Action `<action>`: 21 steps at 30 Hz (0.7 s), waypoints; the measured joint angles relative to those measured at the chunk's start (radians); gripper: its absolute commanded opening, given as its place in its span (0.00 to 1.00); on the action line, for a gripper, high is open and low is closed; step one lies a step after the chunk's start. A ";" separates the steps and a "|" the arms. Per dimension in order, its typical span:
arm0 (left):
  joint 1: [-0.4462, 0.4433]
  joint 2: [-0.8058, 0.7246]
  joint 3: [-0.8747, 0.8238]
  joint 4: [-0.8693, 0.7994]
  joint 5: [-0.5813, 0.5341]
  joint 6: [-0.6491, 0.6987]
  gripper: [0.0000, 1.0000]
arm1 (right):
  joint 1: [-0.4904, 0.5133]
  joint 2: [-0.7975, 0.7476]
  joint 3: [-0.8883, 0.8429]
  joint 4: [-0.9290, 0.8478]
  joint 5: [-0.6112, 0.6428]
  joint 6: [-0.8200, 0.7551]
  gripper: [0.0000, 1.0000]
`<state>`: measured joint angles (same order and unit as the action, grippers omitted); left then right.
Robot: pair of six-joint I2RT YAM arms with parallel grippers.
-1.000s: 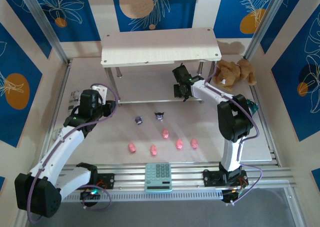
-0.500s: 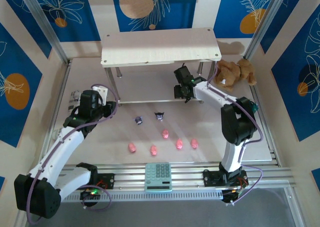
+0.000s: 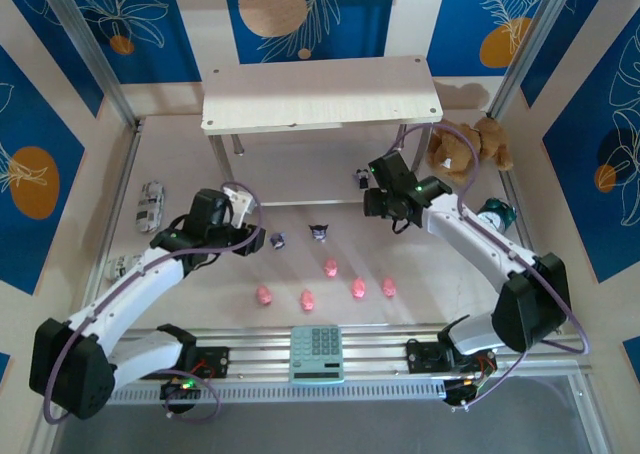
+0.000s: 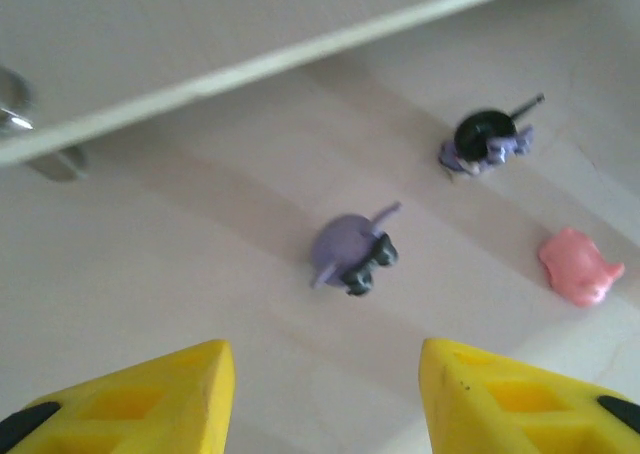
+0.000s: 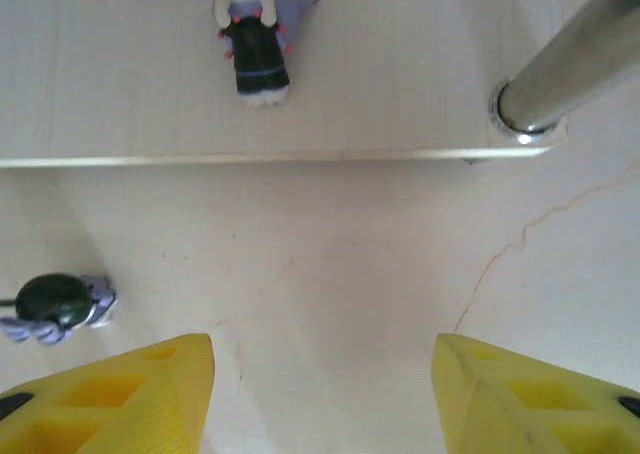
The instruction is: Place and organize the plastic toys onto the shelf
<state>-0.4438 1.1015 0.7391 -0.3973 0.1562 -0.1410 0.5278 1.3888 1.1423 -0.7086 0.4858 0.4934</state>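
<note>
Jaws of left gripper (image 4: 320, 362) spread, empty, lined up on the purple figurine (image 4: 350, 254) lying on its side on the tabletop (image 4: 150, 274). Right gripper (image 5: 322, 352) jaws also spread, empty, facing the shelved figurine (image 5: 255, 39) on the shelf's lower level (image 5: 120, 84). Second dark figurine (image 4: 485, 139) and pink pigs (image 3: 358, 288) sit on the tabletop.

Risk: the tiny toy could squirt out of a skewed pinch or get shoved into its neighbours.

Versus 1 s back: left arm moved in toward the toys, right arm backed off the shelf.
</note>
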 measured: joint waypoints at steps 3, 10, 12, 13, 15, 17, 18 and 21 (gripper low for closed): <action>-0.005 0.043 -0.018 0.019 0.053 0.001 0.55 | 0.012 -0.033 -0.013 -0.018 -0.008 0.012 0.60; -0.010 0.126 -0.026 0.080 0.118 0.020 0.56 | 0.025 -0.044 -0.013 -0.021 -0.019 0.014 0.60; -0.011 0.150 -0.026 0.090 0.125 0.033 0.56 | 0.025 -0.044 -0.013 -0.021 -0.019 0.015 0.60; -0.011 0.165 -0.024 0.092 0.125 0.041 0.56 | 0.025 -0.044 -0.013 -0.021 -0.019 0.014 0.60; -0.011 0.192 -0.021 0.094 0.123 0.054 0.60 | 0.025 -0.044 -0.013 -0.021 -0.019 0.014 0.61; -0.011 0.219 -0.012 0.093 0.113 0.072 0.62 | 0.025 -0.045 -0.013 -0.021 -0.019 0.014 0.61; -0.011 0.228 -0.008 0.094 0.106 0.074 0.62 | 0.025 -0.045 -0.013 -0.021 -0.019 0.014 0.61; -0.011 0.251 0.011 0.098 0.094 0.092 0.63 | 0.025 -0.050 -0.013 -0.021 -0.019 0.014 0.60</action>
<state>-0.4549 1.3525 0.7498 -0.2996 0.2504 -0.0494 0.5526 1.3392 1.1290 -0.7300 0.4671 0.5076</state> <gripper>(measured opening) 0.618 0.604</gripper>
